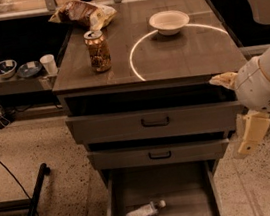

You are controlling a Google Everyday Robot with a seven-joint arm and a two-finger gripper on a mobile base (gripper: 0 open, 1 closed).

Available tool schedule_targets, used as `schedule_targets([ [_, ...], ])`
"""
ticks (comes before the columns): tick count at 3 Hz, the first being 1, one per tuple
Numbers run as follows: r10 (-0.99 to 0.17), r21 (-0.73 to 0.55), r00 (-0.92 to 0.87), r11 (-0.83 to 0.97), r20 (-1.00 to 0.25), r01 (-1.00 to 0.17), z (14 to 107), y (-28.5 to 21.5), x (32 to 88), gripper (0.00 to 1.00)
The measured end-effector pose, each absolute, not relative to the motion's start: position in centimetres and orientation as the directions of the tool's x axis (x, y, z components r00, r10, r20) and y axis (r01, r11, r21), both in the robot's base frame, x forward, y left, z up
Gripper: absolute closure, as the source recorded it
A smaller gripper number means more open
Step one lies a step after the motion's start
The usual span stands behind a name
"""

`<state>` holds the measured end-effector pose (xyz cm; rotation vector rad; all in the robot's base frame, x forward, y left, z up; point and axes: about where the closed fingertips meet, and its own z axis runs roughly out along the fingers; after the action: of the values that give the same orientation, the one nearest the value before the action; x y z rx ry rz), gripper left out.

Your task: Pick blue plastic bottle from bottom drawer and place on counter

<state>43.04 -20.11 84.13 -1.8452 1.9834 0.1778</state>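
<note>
down low, the blue plastic bottle (143,213) lies on its side in the open bottom drawer (186,183), near the front left, white cap pointing right; the gripper (231,116) hangs off the right end of the upper drawers (155,122), well above the bottle, its cream fingers (250,133) spread apart, holding nothing; the counter (188,56) bears a brown can (98,51), a white bowl (169,22) and a crumpled bag (83,12).

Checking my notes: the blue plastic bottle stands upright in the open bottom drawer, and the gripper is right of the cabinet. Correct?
No: the camera view shows the blue plastic bottle lying on its side in the bottom drawer; the gripper is right of the cabinet.
</note>
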Motion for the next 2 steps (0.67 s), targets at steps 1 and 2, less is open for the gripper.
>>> schedule_targets([
  [1, -0.906, -0.119, -0.034, 0.092, -0.422, -0.989, 80.7, -19.8, 44.1, 0.00],
  [2, -0.842, -0.039, -0.004, 0.030, -0.540, -0.999, 72.4, -17.1, 43.1, 0.00],
])
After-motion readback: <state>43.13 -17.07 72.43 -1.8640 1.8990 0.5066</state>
